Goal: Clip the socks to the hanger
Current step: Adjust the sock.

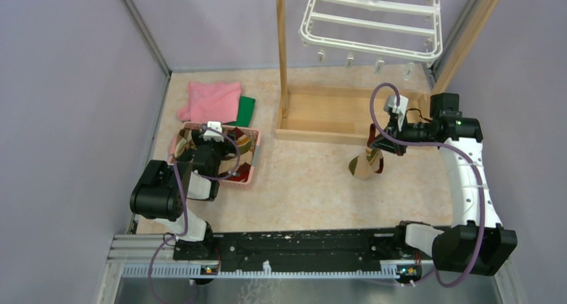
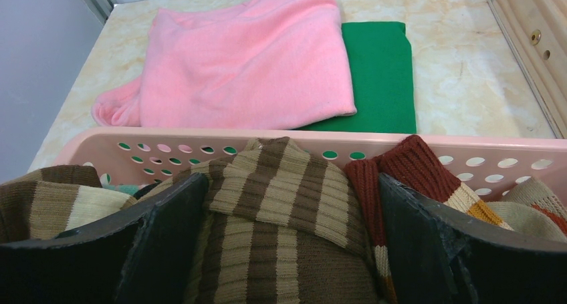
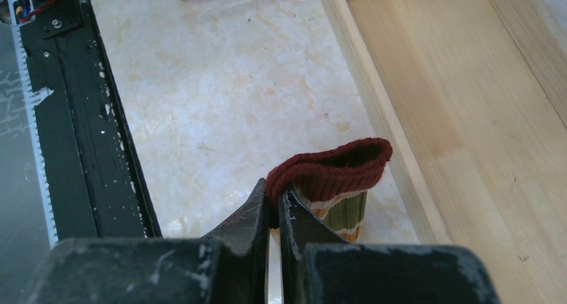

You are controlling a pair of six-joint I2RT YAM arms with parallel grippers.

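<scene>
Lower left, left jaws gape wide over the basket (image 2: 200,140), straddling a striped sock (image 2: 281,210), lined up for a pick. Mid-right, right jaws pinch a banded sock (image 3: 327,164) by its red cuff, hanging ready for clipping. Hanger (image 1: 374,23) up top, near clips bare.

No words, numbers or signs can be read here. The socks (image 2: 281,204), the hanger (image 1: 374,23), the pink basket (image 2: 401,147) and the tabletop (image 1: 301,184) show no writing at all.
</scene>
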